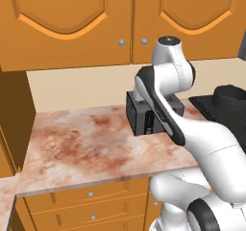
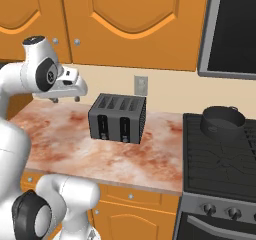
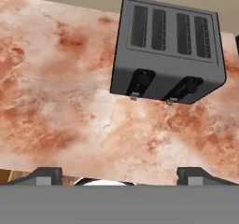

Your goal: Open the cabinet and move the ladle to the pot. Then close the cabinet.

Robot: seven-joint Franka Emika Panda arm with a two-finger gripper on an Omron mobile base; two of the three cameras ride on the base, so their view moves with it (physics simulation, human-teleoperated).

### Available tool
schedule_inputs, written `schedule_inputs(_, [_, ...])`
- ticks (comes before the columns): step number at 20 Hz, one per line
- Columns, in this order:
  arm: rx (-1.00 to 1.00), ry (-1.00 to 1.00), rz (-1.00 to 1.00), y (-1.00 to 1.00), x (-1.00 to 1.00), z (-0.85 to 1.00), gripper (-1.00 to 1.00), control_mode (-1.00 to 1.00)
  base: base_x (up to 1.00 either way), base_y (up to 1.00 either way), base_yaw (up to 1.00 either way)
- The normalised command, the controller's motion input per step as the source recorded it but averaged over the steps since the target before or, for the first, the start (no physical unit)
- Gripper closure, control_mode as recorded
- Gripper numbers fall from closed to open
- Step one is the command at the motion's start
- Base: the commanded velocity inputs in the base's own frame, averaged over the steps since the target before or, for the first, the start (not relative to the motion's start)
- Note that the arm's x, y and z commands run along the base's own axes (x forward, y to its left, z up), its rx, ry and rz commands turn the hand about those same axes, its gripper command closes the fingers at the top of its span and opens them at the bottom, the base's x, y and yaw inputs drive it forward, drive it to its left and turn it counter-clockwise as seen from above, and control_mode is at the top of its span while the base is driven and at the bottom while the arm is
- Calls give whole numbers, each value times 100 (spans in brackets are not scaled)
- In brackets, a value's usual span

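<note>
Two cabinet (image 1: 129, 18) doors sat shut above the toaster (image 2: 118, 117). Hovered left of the toaster: gripper (image 3: 119, 174), fingers spread wide, holding nothing. Sat right of the toaster, on the stove (image 2: 220, 159): pot (image 2: 223, 121).

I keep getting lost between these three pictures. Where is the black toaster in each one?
Left base view: the toaster sits mid-frame, partly behind the white arm.
Right base view: centre, on the counter.
Hand view: upper right, slots up.
Shared landmark: the reddish marble counter.
</note>
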Motion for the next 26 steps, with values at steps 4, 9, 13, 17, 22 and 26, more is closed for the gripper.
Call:
schedule_inputs(4, [-1,0,0,49,0,56,-100,-100,0,0,0])
schedule_inputs(9, [1,0,0,32,0,72,-100,-100,0,0,0])
schedule_inputs(13, [4,4,0,29,11,61,-100,-100,0,0,0])
schedule_inputs(17, [0,0,0,39,19,37,-100,-100,0,0,0])
schedule_inputs(22, [-2,-3,0,32,29,18,-100,-100,0,0,0])
schedule_inputs(26, [-7,-9,-4,18,16,20,-100,-100,0,0,0])
